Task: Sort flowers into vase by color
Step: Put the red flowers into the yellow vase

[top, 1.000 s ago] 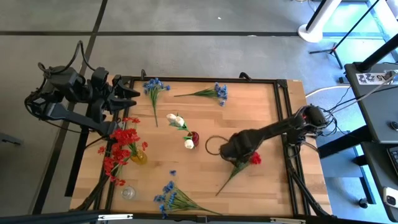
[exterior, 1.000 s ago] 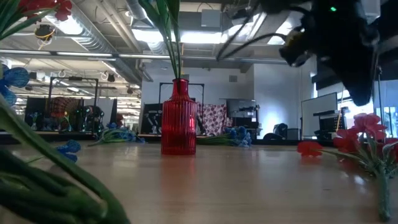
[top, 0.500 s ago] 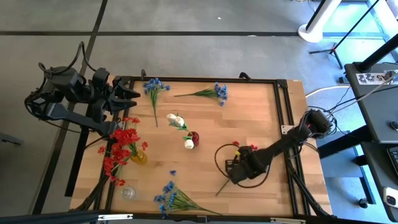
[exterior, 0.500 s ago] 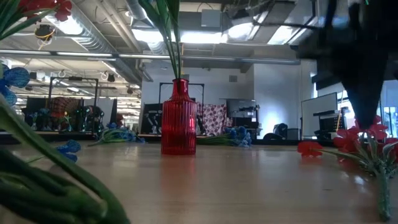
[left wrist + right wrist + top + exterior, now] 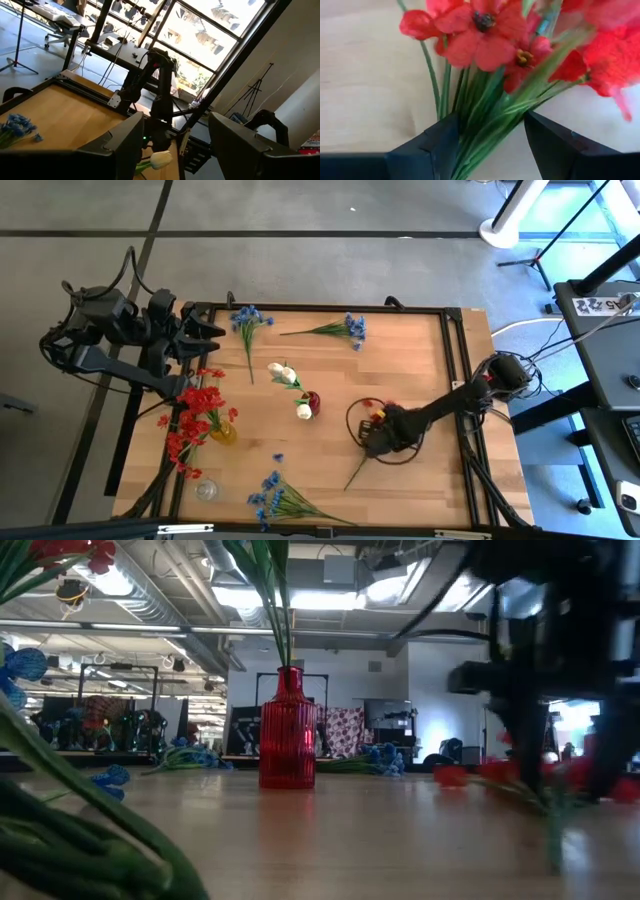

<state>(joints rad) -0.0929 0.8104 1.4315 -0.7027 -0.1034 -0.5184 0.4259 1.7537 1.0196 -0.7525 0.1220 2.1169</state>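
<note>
A red flower sprig (image 5: 372,418) lies right of the table's middle. Its blooms (image 5: 485,35) fill the right wrist view, and its green stem runs toward the near edge. My right gripper (image 5: 386,432) stands over it, open around the stems (image 5: 487,130). In the low view the red blooms (image 5: 505,772) show between its dark fingers. My left gripper (image 5: 205,332) waits open at the far left corner. A red vase (image 5: 313,400) holds white tulips (image 5: 284,372). An amber vase (image 5: 224,432) holds red flowers (image 5: 196,412). My right gripper has the red sprig's bundled stems, just below the blooms (image 5: 485,115), between its two open fingers. The fingers (image 5: 432,147) come from above and lie across the stems. The stem's lower end (image 5: 349,483) trails toward the near edge.
Blue sprigs lie at the far edge (image 5: 247,320) (image 5: 343,329) and the near edge (image 5: 277,498). A small clear vase (image 5: 206,490) stands at the near left corner. A black cable loop (image 5: 352,418) hangs beside my right gripper. Bare wood lies right of the sprig.
My right gripper dropped toward the near edge onto the red sprig, then drew back toward the far edge. The sprig's bloom end swung toward the table's left and far side, while the stem's lower end stayed almost where it was.
</note>
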